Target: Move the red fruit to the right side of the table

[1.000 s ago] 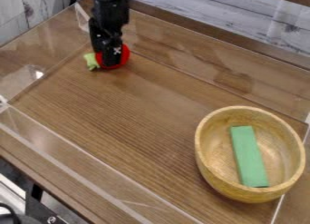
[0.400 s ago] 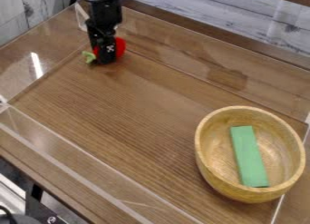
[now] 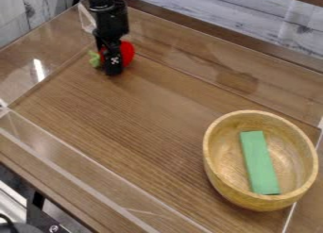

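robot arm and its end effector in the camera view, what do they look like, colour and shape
What shows of the arm is black and slim, coming in at the top edge. The end effector is black too, narrow and jointed-looking, with small pale grey patches along it. No cable or lettering can be made out at this size.

One raised camera faces down across the table (image 3: 151,114).

the red fruit (image 3: 127,52) — round, bright, pale green stem piece — rests near the table's (image 3: 164,114) far left corner, partly hidden.
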Controlling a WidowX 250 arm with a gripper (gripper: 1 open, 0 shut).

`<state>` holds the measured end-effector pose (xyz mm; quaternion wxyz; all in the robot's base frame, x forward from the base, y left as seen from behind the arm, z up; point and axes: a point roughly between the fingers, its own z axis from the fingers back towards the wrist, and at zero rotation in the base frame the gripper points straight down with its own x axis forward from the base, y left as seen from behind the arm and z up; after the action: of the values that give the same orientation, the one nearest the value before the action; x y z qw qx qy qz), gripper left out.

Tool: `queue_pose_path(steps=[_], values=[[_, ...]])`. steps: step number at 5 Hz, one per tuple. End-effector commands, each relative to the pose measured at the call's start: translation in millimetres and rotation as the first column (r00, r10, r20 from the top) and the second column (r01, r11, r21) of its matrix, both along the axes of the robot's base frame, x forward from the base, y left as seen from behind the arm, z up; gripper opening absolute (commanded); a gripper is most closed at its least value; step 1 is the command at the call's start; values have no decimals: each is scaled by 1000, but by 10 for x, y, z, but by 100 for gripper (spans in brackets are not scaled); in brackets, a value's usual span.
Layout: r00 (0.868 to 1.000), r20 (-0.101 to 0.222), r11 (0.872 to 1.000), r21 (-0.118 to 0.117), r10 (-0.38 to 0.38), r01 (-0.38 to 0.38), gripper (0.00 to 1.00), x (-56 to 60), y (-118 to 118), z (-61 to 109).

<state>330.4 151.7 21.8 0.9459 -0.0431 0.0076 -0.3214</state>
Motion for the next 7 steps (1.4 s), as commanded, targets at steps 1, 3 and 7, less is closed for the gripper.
queue_pose_path(steps=[1, 3, 7], values=[[996, 91, 999, 30, 7, -10, 0, 131, 125, 358], [992, 96, 997, -14, 77, -76, 0, 156, 180, 499], [968, 76, 971, -55, 238, -234, 0, 296, 41, 550]])
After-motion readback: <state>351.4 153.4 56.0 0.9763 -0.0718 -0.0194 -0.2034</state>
